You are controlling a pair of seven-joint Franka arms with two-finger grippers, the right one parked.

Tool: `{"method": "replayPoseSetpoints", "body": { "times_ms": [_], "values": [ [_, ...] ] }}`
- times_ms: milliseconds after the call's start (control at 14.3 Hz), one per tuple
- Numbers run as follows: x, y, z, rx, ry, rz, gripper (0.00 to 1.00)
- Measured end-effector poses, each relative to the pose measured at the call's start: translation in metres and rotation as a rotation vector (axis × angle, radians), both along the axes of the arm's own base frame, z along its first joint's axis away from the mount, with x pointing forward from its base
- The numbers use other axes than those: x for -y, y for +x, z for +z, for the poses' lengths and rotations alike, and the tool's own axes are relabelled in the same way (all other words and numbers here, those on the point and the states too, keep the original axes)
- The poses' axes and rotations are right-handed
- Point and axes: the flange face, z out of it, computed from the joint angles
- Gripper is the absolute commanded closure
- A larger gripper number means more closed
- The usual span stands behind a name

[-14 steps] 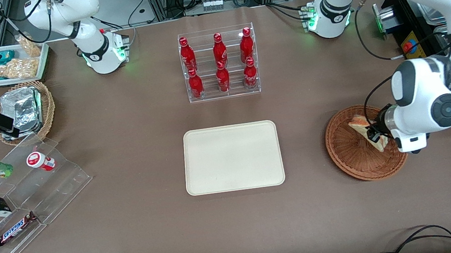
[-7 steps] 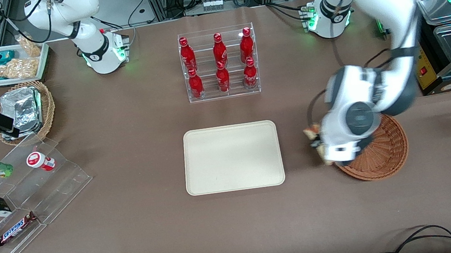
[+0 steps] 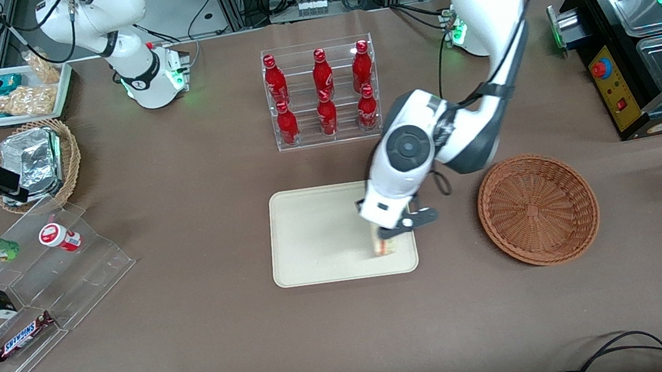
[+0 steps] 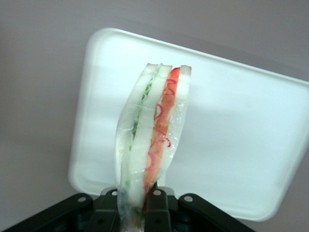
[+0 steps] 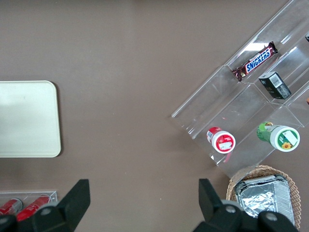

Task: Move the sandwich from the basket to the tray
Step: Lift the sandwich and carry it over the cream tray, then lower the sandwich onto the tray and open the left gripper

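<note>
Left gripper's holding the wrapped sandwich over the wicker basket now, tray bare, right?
Not quite. The gripper does hold the sandwich, jaws shut on its lower end, but it hangs over the tray, near the tray's end closest to the basket, not over the basket. The front view shows this, and the left wrist view has the tray directly under the sandwich. The tray is bare.

Black hand [image 4: 137,208] clamps the sandwich [image 4: 152,130]: white bread, red and green layers. Below it, cream tray [image 3: 311,232]; nearby, reddish-brown woven basket [image 3: 538,208]; brown desk [image 3: 200,354].
</note>
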Motion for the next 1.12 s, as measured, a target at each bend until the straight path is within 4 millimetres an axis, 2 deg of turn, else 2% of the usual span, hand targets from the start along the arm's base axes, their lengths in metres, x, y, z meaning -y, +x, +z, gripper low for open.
{"method": "replayPoseSetpoints", "body": {
  "times_ms": [210, 420, 700, 980, 1050, 1120],
  "values": [
    [0.052, -0.025, -0.027, 0.004, -0.015, -0.061, 0.93],
    [0.079, -0.04, -0.056, 0.036, 0.059, -0.065, 0.92],
    [0.083, -0.035, -0.076, 0.037, 0.076, -0.033, 0.9],
    [0.083, -0.027, -0.073, 0.046, 0.07, 0.018, 0.88],
    [0.083, -0.025, -0.071, 0.05, 0.068, 0.022, 0.84],
    [0.083, -0.025, -0.07, 0.052, 0.067, 0.024, 0.67]
  ]
}}
